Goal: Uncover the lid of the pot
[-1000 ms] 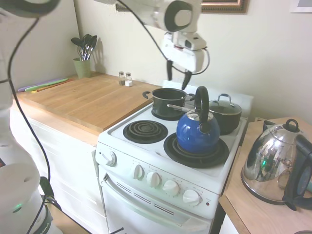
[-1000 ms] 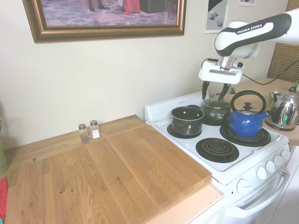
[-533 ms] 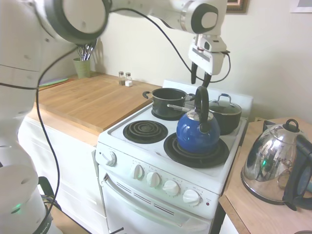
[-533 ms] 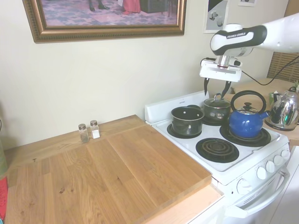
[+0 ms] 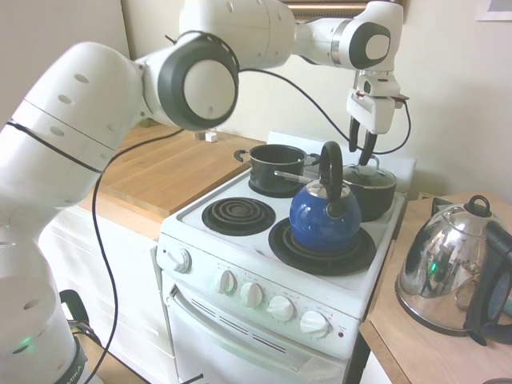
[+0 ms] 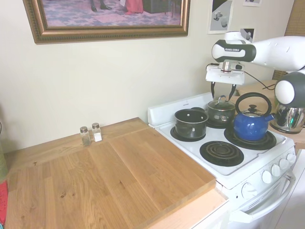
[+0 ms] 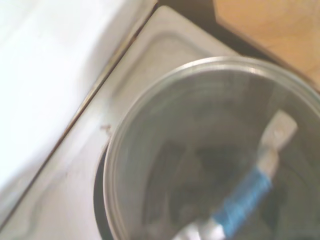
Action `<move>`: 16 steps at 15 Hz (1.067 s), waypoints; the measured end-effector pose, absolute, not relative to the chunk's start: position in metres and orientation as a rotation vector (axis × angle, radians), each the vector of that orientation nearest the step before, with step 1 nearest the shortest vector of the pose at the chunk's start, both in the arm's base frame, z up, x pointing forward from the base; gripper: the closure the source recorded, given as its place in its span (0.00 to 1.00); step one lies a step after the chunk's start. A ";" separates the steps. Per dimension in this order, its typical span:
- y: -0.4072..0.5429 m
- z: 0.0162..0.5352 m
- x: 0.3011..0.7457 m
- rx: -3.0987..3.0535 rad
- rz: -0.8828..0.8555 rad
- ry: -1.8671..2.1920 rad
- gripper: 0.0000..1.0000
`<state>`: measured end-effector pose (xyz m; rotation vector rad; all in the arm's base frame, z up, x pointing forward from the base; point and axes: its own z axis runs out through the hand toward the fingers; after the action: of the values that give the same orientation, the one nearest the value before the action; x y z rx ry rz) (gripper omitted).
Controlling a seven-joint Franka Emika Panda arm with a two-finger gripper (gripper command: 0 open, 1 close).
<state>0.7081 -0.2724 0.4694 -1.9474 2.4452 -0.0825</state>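
Note:
The low black pot (image 5: pixel 374 197) (image 6: pixel 220 114) sits on the stove's back burner, behind the blue kettle. The glass lid (image 5: pixel 370 174) (image 6: pixel 220 103) with its silver rim rests on the pot. Its arched handle (image 5: pixel 369 161) stands upright on top. My gripper (image 5: pixel 360 147) (image 6: pixel 223 91) hangs open just above the lid, one finger on each side of the handle and not touching it. From the wrist camera, the lid (image 7: pixel 165 150) fills most of the picture, and its handle (image 7: pixel 250 187) shows a blue grip.
A dark pot with a side handle (image 5: pixel 276 164) (image 6: pixel 190 123) stands on the other back burner. The blue kettle (image 5: pixel 324 212) (image 6: pixel 251 123) is on a front burner, close to the task pot. A chrome kettle (image 5: pixel 448 268) sits on the side counter. Two shakers (image 6: pixel 90 135) stand on the wooden worktop.
The arm has swung from above the handled pot across to above the lidded pot and come down a little. The fingers stayed open. Nothing on the stove moved.

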 end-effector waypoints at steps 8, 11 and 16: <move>-0.290 0.450 0.719 -1.915 -0.049 2.482 1.00; -0.291 0.448 0.720 -1.900 -0.040 2.468 1.00; -0.293 0.446 0.720 -1.893 -0.028 2.460 1.00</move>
<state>0.7202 -0.2928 0.4460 -1.8928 2.4596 -0.0278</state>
